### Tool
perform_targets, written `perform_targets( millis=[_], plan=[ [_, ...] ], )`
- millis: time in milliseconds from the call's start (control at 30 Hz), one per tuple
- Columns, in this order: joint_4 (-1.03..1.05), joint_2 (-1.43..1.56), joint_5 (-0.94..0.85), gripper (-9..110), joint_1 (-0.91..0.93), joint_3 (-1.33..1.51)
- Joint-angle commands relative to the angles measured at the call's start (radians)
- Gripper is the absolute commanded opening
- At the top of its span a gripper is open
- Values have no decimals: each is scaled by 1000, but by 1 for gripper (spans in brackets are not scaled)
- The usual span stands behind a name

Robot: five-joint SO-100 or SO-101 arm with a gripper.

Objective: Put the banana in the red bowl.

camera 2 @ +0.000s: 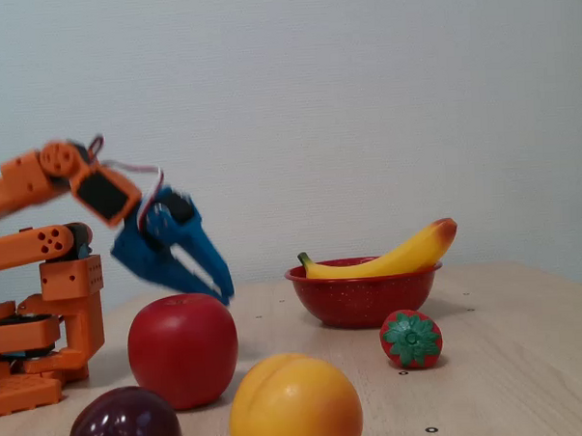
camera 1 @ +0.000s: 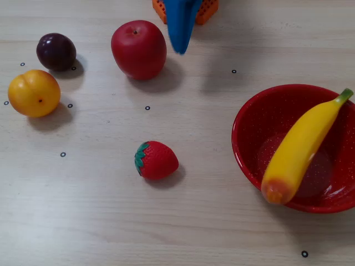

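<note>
The banana [camera 1: 302, 147] is long, curved and glossy yellow, with a green stem tip and an orange-brown end. It lies slantwise across the bowl [camera 1: 249, 133], the orange-brown end resting on the rim and jutting slightly past it, the stem reaching over the opposite rim. In a fixed view from the side the banana [camera 2: 389, 259] sits on top of the bowl [camera 2: 362, 294], its orange end raised. The bowl is wide, round, glossy red with fine white speckles, upright on the desk.
</note>
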Motion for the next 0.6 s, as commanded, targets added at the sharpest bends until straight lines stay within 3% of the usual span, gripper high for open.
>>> perform_targets(
  millis=[0, 167, 567],
  plan=[
    [-80, 14, -28, 0, -15, 20],
    [-95, 14, -146, 0, 3, 54],
    [-100, 14, -153, 0, 12, 55]
  ],
)
